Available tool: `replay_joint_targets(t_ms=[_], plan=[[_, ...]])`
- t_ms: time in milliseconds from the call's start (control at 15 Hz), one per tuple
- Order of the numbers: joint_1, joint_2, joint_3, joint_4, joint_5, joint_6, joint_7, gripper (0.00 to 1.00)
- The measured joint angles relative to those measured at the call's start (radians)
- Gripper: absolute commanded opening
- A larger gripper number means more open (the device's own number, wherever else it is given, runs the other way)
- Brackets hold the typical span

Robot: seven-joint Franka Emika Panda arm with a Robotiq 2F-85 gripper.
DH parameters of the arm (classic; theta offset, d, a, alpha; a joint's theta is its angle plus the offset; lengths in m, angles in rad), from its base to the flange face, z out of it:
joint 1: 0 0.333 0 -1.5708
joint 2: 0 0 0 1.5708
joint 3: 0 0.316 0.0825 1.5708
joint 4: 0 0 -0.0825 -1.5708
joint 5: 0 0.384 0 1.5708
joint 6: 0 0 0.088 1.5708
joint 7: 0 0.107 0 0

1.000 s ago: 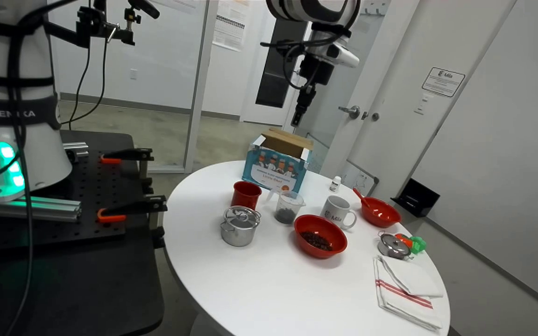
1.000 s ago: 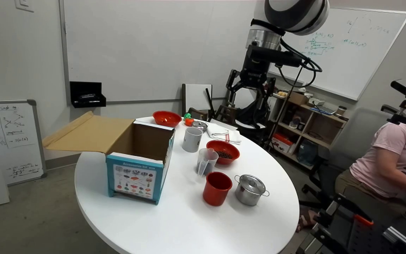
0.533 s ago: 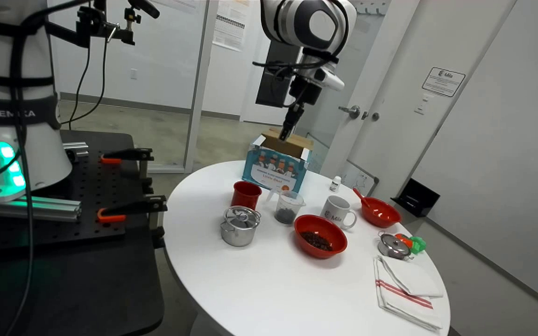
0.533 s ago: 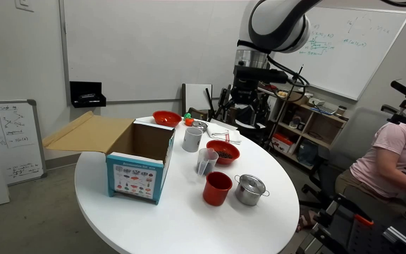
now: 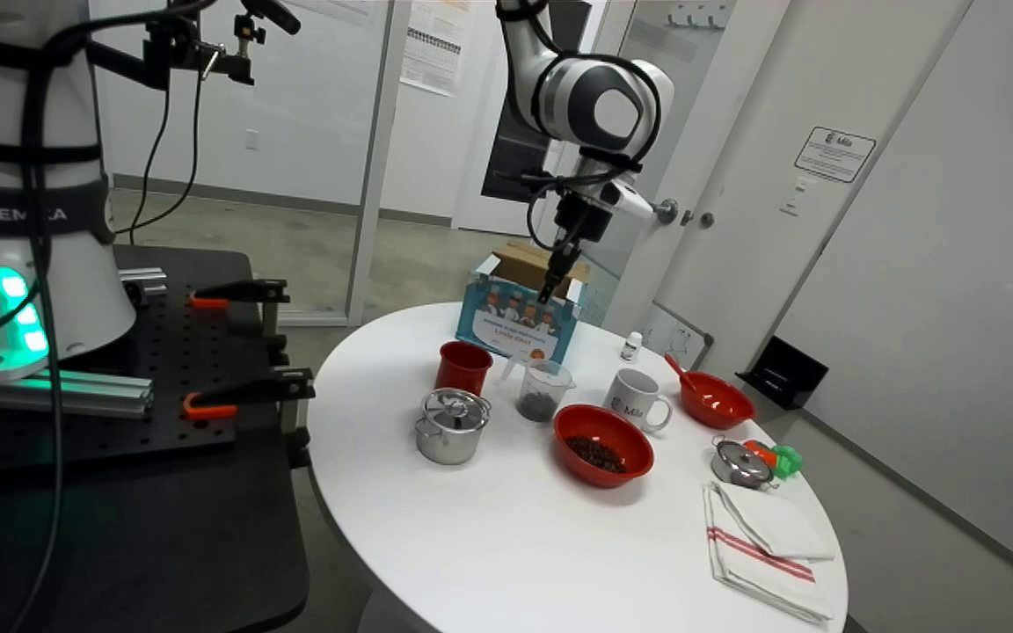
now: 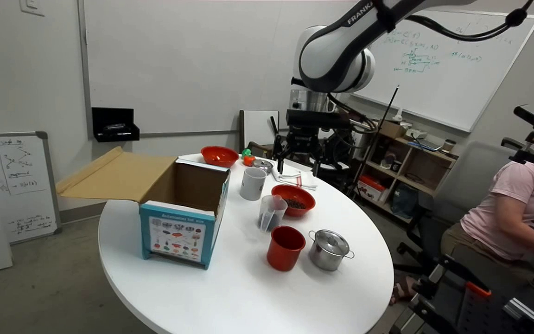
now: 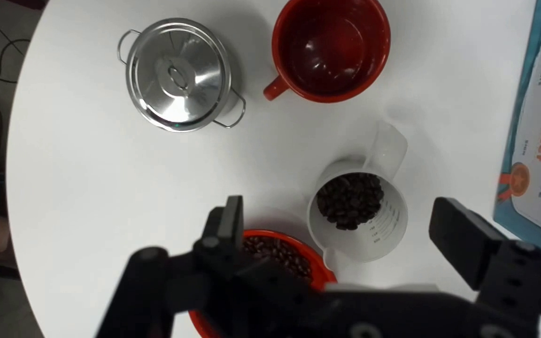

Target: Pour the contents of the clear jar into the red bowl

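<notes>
White arm (image 5: pixel 599 101) bent downward over worktop (image 5: pixel 489 536), jaws spread wide. Clear jar (image 7: pixel 359 241), cylindrical, holds dark beans (image 7: pixel 350 199); glossy round red bowl (image 5: pixel 603 422) beside it. Lidded steel pot (image 7: pixel 179 75) nearer the edge.

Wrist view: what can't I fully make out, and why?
In the wrist view:
Red bowl: partly hidden by the gripper.
Red cup: part of its rim cut off by the top edge.
Blue box: cut off by the right edge.
Clear jar: scale figures too small to read.
</notes>
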Motion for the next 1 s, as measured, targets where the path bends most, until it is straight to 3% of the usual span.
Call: replay_joint_targets(t_ms=[467, 1000], plan=[[0.031, 0.185, -0.001, 0.174, 0.061, -0.009, 0.010, 1.00], [0.031, 0.322, -0.003, 0.320, 0.176, -0.060, 0.121, 1.00]])
